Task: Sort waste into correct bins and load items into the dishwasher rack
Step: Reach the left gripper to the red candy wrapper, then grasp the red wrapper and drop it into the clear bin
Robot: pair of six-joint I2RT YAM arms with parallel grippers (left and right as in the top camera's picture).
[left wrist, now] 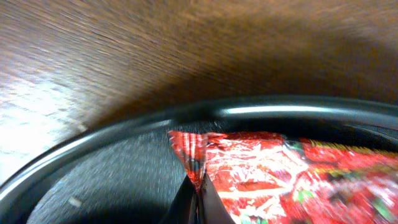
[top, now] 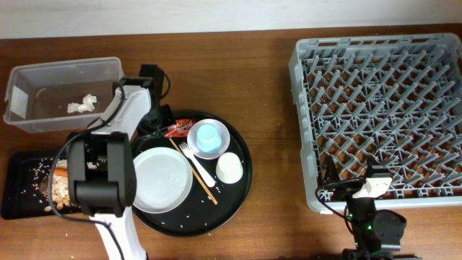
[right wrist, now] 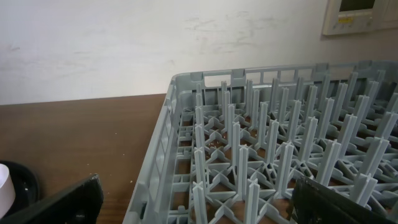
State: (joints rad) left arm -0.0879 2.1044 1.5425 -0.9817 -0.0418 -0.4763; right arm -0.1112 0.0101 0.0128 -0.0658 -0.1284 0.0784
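Note:
My left gripper (left wrist: 198,196) is shut on a corner of the red shiny snack wrapper (left wrist: 280,177), which lies at the rim of the round black tray (top: 242,177); overhead, the wrapper (top: 175,130) shows by the gripper. On that tray are a white plate (top: 162,180), a white bowl (top: 220,137) holding a light-blue cup (top: 207,136), a small white cup (top: 229,167), a white fork (top: 196,162) and a wooden chopstick (top: 189,170). The clear tub (top: 61,72) holds white tissue (top: 83,105). The flat black tray (top: 22,180) holds crumbs and an orange carrot (top: 61,173). My right gripper (right wrist: 196,202) is open at the grey rack's (top: 382,119) front-left corner.
The rack (right wrist: 261,155) fills the right of the table, its pegs upright and nothing in it. My left arm (top: 108,173) lies over the flat black tray. Bare wooden table lies between the round tray and the rack.

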